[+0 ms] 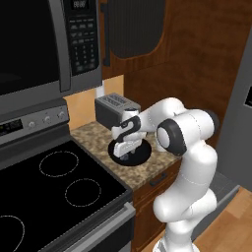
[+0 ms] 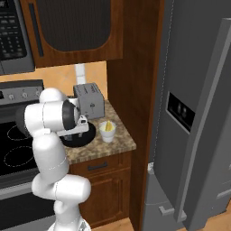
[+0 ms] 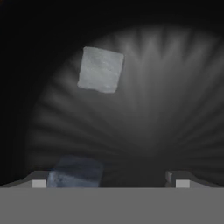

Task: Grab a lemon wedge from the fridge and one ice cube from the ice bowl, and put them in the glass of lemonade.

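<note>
My gripper [image 1: 127, 155] hangs low inside the ice bowl [image 1: 142, 153], a wide shallow black bowl on the granite counter, and it is open with nothing between its fingers. In the hand view one pale ice cube [image 3: 101, 70] lies on the ribbed bowl floor ahead of the gripper [image 3: 109, 181]. A second ice cube [image 3: 75, 171] sits just by the left fingertip [image 3: 38, 182]. The glass of lemonade [image 2: 107, 132] stands right of the ice bowl [image 2: 90, 135], with a yellow lemon wedge [image 2: 108, 125] showing in its mouth. The grey fridge [image 2: 180, 90] stands at the far right.
A grey toaster [image 1: 115, 109] stands right behind the bowl. The black stove top [image 1: 54, 192] lies to the left with the microwave [image 1: 39, 44] above it. A wooden panel [image 2: 135, 67] separates the counter from the fridge, whose door [image 2: 212, 135] is swung out.
</note>
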Robot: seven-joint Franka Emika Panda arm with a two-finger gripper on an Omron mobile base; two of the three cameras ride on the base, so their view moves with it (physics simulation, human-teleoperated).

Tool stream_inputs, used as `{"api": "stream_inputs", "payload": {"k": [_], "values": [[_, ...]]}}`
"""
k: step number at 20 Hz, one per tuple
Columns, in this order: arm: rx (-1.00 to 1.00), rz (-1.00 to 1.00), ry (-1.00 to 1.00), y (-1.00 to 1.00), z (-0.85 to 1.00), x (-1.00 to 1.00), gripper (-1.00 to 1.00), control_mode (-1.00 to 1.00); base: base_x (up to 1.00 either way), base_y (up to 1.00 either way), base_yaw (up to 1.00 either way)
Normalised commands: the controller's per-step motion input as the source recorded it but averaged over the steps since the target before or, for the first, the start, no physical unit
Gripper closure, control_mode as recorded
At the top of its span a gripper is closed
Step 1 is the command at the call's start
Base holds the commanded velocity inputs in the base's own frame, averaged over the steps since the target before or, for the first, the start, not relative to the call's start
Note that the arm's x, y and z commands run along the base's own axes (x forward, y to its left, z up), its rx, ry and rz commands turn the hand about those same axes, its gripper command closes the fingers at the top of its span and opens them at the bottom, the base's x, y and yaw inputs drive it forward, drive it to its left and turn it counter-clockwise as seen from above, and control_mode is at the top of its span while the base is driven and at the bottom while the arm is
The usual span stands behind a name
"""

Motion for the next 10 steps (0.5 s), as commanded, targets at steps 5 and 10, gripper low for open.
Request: {"api": "stream_inputs", "payload": {"k": [5, 10], "values": [[0.00, 0.00, 0.00, -0.19, 0.01, 0.00, -1.00, -1.00, 0.00, 0.00, 0.00], [0.00, 0.00, 0.00, -0.13, 0.13, -0.04, -1.00, -1.00, 0.00, 0.00, 0.00]]}}
